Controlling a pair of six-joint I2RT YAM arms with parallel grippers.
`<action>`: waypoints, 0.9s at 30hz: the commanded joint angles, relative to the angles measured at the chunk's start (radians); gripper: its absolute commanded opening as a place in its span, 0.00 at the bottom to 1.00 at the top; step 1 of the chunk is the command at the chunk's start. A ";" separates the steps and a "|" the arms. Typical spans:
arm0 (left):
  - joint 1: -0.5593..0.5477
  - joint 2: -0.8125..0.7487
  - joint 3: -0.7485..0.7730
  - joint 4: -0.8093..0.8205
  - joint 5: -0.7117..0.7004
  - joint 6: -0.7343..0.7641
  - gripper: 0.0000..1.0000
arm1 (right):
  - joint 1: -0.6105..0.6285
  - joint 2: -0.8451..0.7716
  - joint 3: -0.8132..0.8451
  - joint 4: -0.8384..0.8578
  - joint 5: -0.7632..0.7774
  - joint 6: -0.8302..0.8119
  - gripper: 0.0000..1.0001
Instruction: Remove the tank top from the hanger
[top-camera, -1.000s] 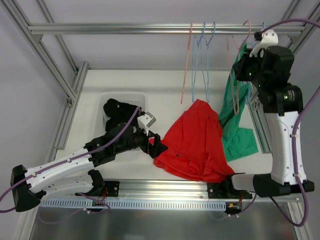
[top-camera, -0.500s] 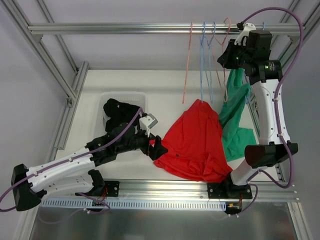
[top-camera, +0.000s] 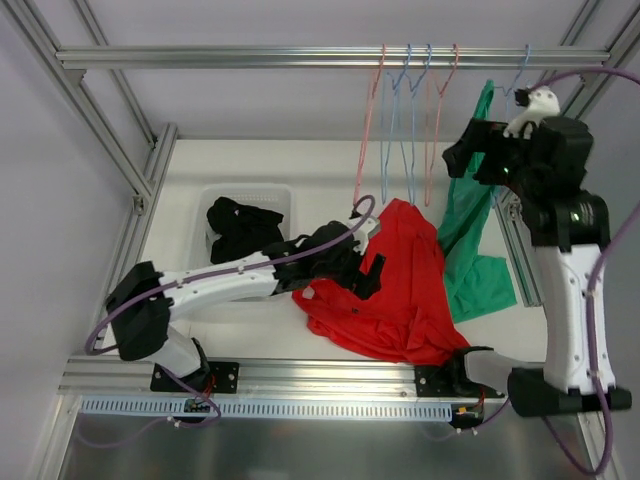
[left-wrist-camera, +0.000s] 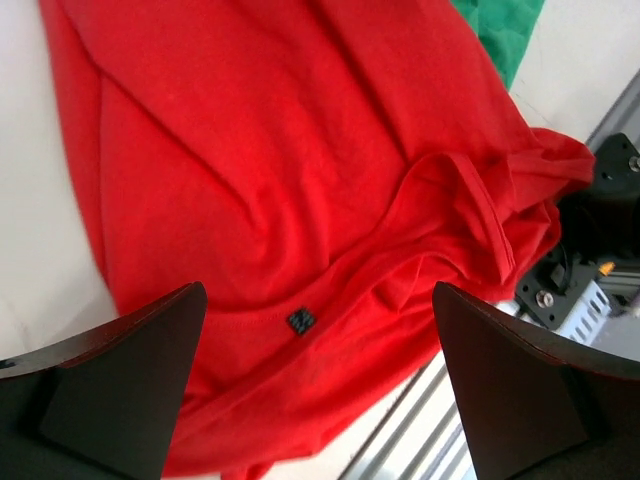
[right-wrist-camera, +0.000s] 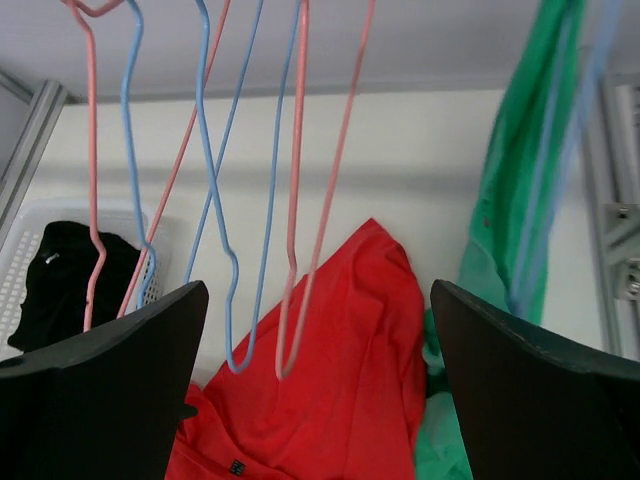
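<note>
right claw (top-camera: 463, 157) backed off — tank top (top-camera: 481, 284) beside it

This is a robotics lab test cell rather than a home or shop. A matt white tabletop (top-camera: 250, 165) stands inside a silver aluminium-profile frame (top-camera: 200, 58). The frame's cross-bar above the table's far edge serves as a rail for thin pink and blue wire hangers (top-camera: 408, 120). Along the table's near edge runs a slotted metal mounting rail (top-camera: 300, 407), where two white-and-black robot arms (top-camera: 215, 288) are bolted, trailing loose purple cables (top-camera: 596, 262). Bare pale grey walls (top-camera: 60, 200) surround the table.
</note>
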 joint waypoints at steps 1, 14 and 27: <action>-0.058 0.154 0.126 0.018 -0.088 -0.004 0.99 | -0.013 -0.221 -0.066 -0.005 0.127 -0.020 1.00; -0.171 0.644 0.387 -0.085 -0.402 -0.135 0.95 | -0.011 -0.666 -0.220 -0.070 0.064 -0.046 1.00; -0.208 0.358 0.183 -0.149 -0.651 -0.211 0.00 | -0.011 -0.702 -0.213 -0.044 -0.003 -0.026 0.99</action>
